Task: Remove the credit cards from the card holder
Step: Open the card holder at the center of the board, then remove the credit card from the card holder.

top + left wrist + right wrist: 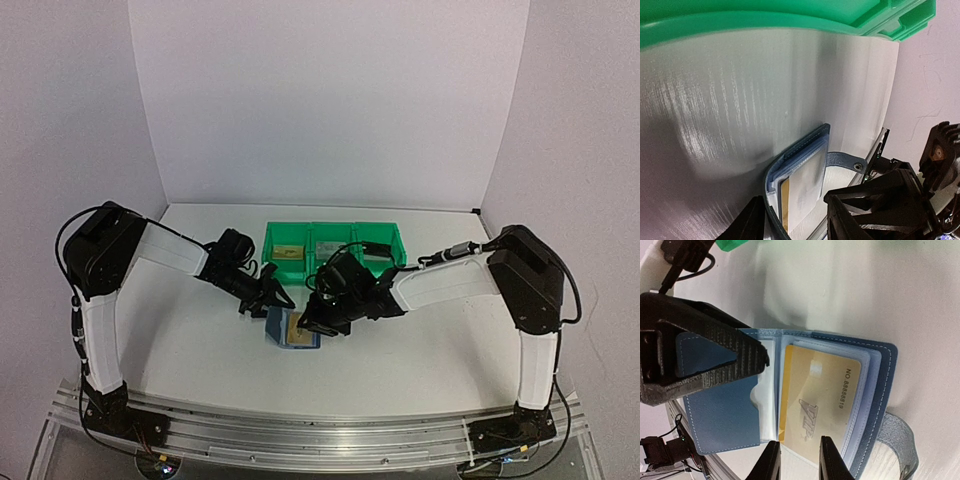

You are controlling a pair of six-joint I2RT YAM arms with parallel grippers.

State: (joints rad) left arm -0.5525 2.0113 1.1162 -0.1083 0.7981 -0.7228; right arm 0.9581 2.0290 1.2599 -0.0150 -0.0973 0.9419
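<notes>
**Worktop** (200,340): white, with both arms meeting at its centre.

**Green bins** (335,231): a row of three compartments at the far side.
- The left compartment holds a tan-gold card (287,250).
- The middle compartment holds a silver-grey card (326,247).
- The contents of the right compartment cannot be made out.

**Card holder** (725,415): blue, lying opened just nearer than the bins, between the two arms. Its snap strap (897,440) trails off one side.

**Left fingers** (751,227): half-closed, with the holder's card-free flap between them. They appear to be pinning it.

**Gold card** (820,400): sits in the front see-through sleeve of the holder's other half. Its long axis points straight at the right fingers (771,465), and its near short edge lies in their gap. They stand narrow, but whether they pinch the card cannot be told.

The right arm is thus the one placed to extract. A withdrawal would probably have to run sideways, toward the holder's fold, while the left arm holds the holder down.
</notes>
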